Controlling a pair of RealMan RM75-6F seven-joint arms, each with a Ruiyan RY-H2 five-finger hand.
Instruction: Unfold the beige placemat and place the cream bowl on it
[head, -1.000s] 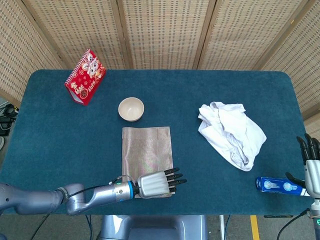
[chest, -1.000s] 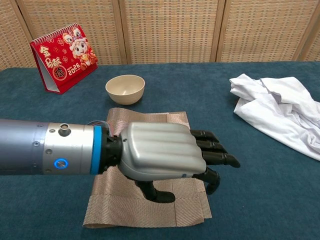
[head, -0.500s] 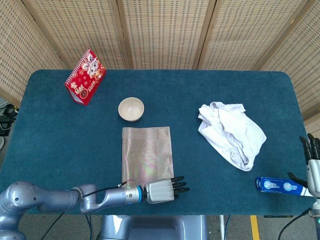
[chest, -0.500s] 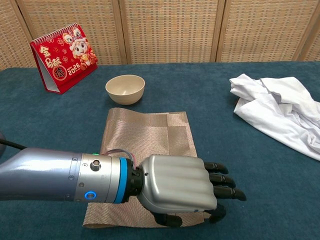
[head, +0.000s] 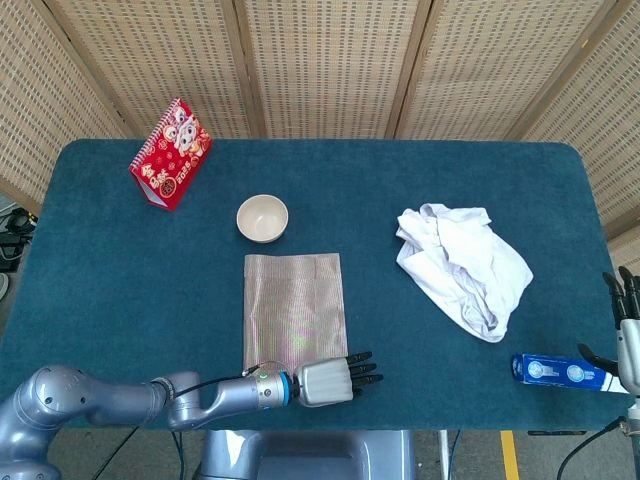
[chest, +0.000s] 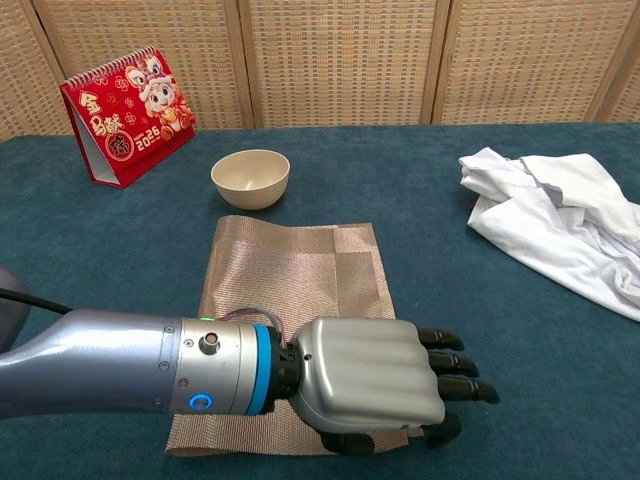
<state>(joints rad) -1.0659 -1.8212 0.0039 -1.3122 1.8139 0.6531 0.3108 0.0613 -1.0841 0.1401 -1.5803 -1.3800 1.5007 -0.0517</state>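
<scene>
A blue worktop (head: 120, 270) carries the folded beige placemat (head: 294, 308) at lower centre, the cream bowl (head: 262, 218) above it. The left hand (head: 330, 381), fingers apart, is down at the near corner, perhaps touching. It should pinch only the top layer.

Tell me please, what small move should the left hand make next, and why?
Probably the left hand should close its thumb and finger on the near right corner of the beige placemat and pinch the top layer. The placemat lies folded on the table, the hand is down at that corner holding nothing, and the cream bowl stands beyond the mat, waiting.
</scene>
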